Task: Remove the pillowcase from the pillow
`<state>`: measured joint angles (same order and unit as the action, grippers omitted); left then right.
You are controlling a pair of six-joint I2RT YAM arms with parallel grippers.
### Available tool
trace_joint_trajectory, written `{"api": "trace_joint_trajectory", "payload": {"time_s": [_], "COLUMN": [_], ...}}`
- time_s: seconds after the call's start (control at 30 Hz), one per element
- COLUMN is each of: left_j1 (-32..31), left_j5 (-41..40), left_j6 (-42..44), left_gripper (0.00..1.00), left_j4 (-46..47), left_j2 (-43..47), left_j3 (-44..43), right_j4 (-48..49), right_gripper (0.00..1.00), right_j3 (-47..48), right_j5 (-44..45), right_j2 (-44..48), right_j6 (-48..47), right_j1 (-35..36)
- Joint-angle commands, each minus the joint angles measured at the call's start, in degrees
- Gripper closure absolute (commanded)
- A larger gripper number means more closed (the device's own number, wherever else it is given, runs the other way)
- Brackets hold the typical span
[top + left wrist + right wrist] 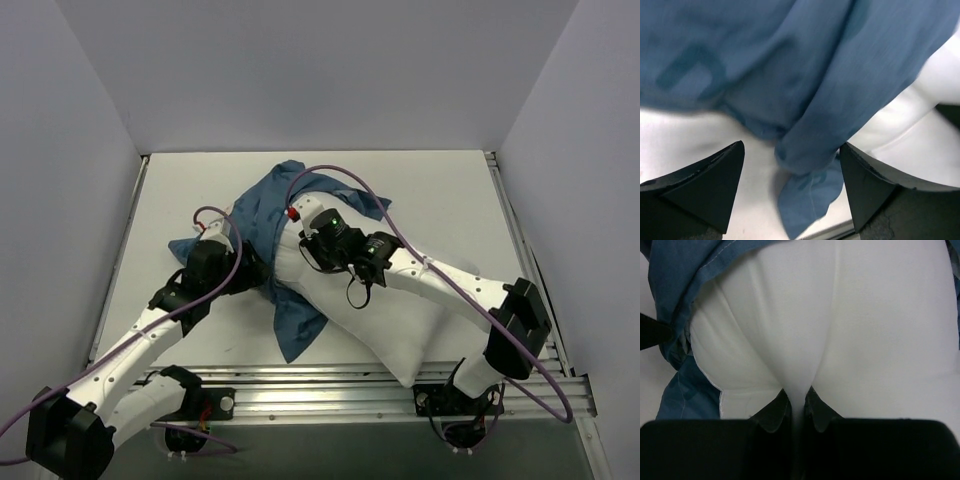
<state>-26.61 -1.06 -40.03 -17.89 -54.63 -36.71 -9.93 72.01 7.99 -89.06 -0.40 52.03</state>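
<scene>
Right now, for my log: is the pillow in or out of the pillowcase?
Partly out: pillow half bare, pinched by right gripper; pillowcase covers its far end.

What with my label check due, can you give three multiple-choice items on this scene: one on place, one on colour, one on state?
1. Which end of the pillow does the pillowcase cover?
A. near end
B. far end
C. neither, it lies apart

2. What colour is the pillowcase?
A. red
B. blue
C. green

3. The right jaws are:
A. wide open
B. shut on a pillow fold
C. shut on the pillowcase

Answers:
1 B, since the top view shows the near end bare and white.
2 B, since it is blue in every view.
3 B, since the right wrist view shows white fabric pinched between them.
</scene>
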Motion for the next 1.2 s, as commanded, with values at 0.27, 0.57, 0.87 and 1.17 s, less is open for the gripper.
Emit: {"api": "trace_joint_trajectory", "payload": {"time_s": [0.27,0.57,0.87,1.17], "left_j1": [-1.2,-1.2,-1.0,1.2], "left_j5": [-3.9,-19.1,-43.1,-48.4], "left_j6": [1.8,0.5,-12.6,-13.8], "left_gripper": [0.31,0.9,0.92,0.88], "left_j4": [19.7,14.6,5.4,5.4], "left_j2": [-6.4,-4.1,2.5,-0.6], "left_j3": [-1.0,-1.5,1.5,-0.6], "right_j4": [0.0,-6.1,-10.9,-13.2], "right_gripper": [1.0,1.0,1.0,1.0], "right_j3": [-1.3,-2.0,-5.7,-5.8], "right_j5": [-7.1,-7.2,-12.9,-15.9], "right_j2": [5.6,9.9,24.3,35.0], "right_j6": [2.4,1.1,1.6,2.4], "right_j1": [0.1,-0.2,-1.0,-2.9]}}
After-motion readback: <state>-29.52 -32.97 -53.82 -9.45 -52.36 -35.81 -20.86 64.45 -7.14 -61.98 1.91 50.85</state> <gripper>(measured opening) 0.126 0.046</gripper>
